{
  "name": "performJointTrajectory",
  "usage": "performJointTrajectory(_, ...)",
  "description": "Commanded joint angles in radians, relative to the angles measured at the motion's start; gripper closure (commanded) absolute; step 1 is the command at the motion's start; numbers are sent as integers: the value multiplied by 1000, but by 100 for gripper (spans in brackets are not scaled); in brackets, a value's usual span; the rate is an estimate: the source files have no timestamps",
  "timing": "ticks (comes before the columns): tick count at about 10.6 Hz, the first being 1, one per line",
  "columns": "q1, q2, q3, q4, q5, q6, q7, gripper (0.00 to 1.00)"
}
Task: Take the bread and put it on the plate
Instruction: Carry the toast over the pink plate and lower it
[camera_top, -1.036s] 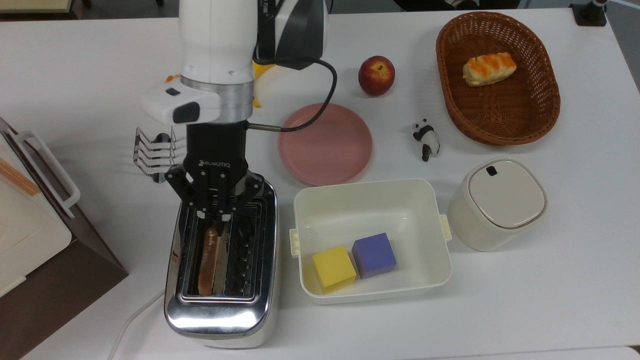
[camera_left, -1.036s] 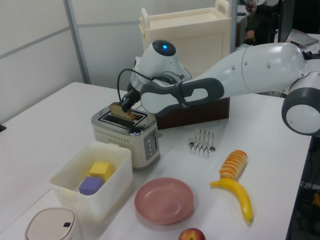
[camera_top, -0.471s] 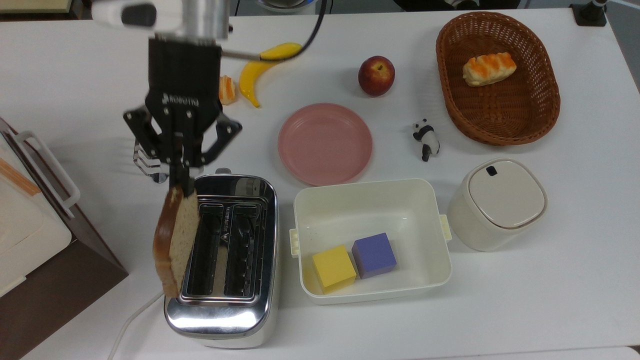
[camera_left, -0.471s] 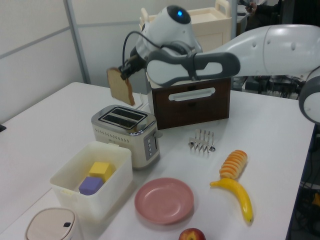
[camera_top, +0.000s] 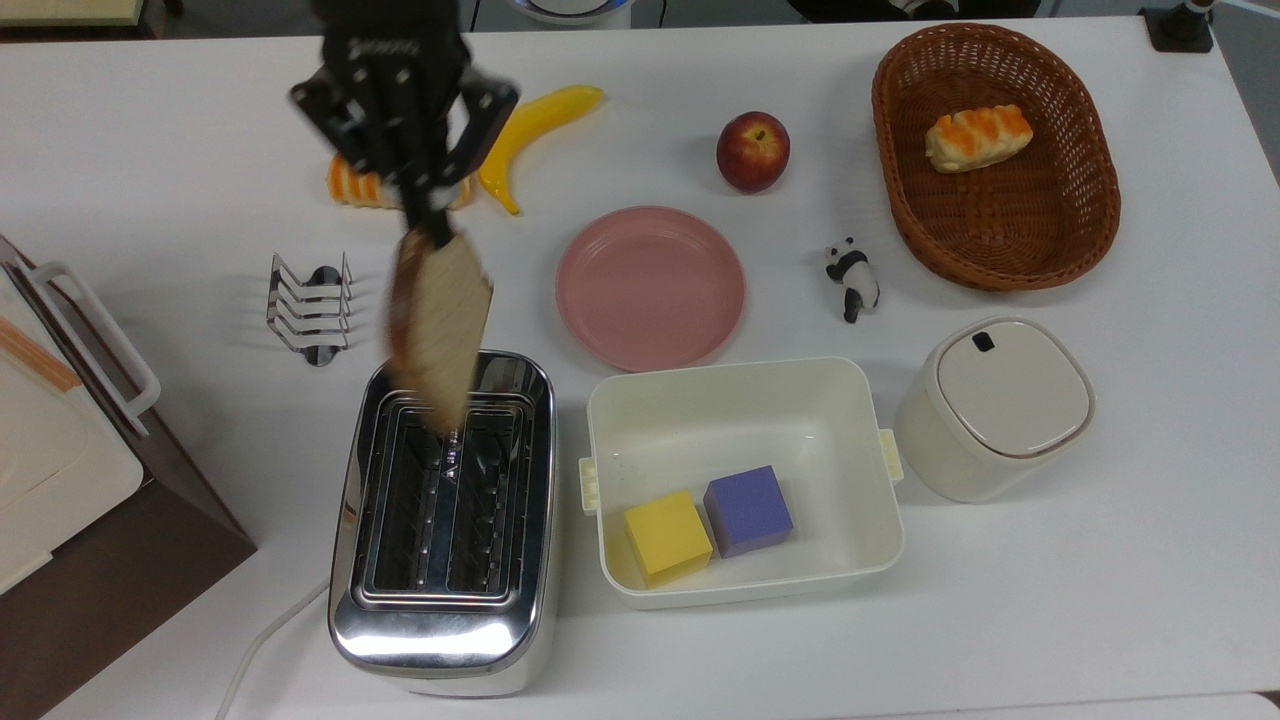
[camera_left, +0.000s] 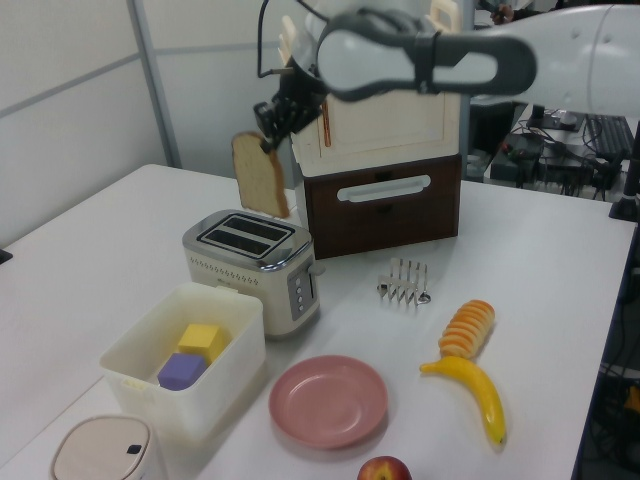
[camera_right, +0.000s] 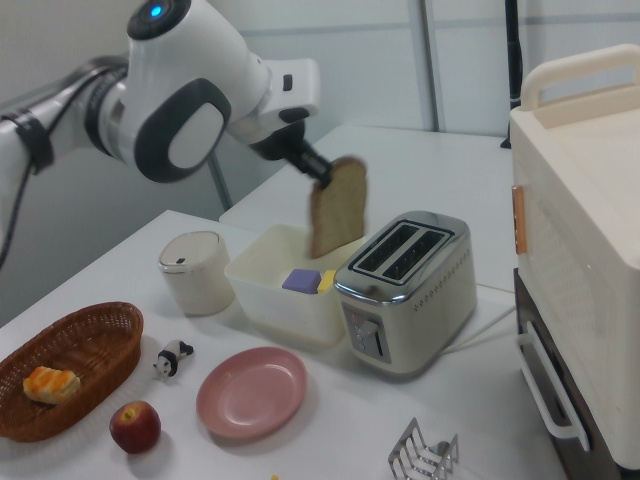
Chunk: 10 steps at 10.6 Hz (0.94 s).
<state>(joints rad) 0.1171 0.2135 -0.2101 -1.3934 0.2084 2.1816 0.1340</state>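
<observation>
Bread (camera_top: 437, 320) hangs clear above the toaster (camera_top: 443, 520), pinched by its top edge in the closed claw (camera_top: 430, 215), so the pickup looks done; carrying it to the bare plate (camera_top: 650, 287), off to the claw's side, and releasing remain.

The toaster (camera_top: 443, 620) is glossy chrome, the basket (camera_top: 1085, 215) woven wicker, the bin (camera_top: 650, 400) seemingly smooth plastic, the bread (camera_top: 440, 315) speckled, rough

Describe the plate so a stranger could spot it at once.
Start at the shiny toaster and the white tub beside it. Just beyond the gap between them, toward the apple, lies the plate. It is the only flat, round, plain pink dish, with nothing on it.
</observation>
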Motion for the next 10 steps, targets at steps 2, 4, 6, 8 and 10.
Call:
performJointTrajectory(2,6,-56,-46,-53,273,-468,-160,100)
performJointTrajectory(4,6,-45,-51,-76,331,-578,-189,100)
performJointTrajectory(6,7,-7,-51,-127,339,-579,-224,100)
performJointTrajectory(8,10,58,-49,-130,347,-579,-226,100)
performJointTrajectory(10,32,98,-49,-128,382,-577,-228,100)
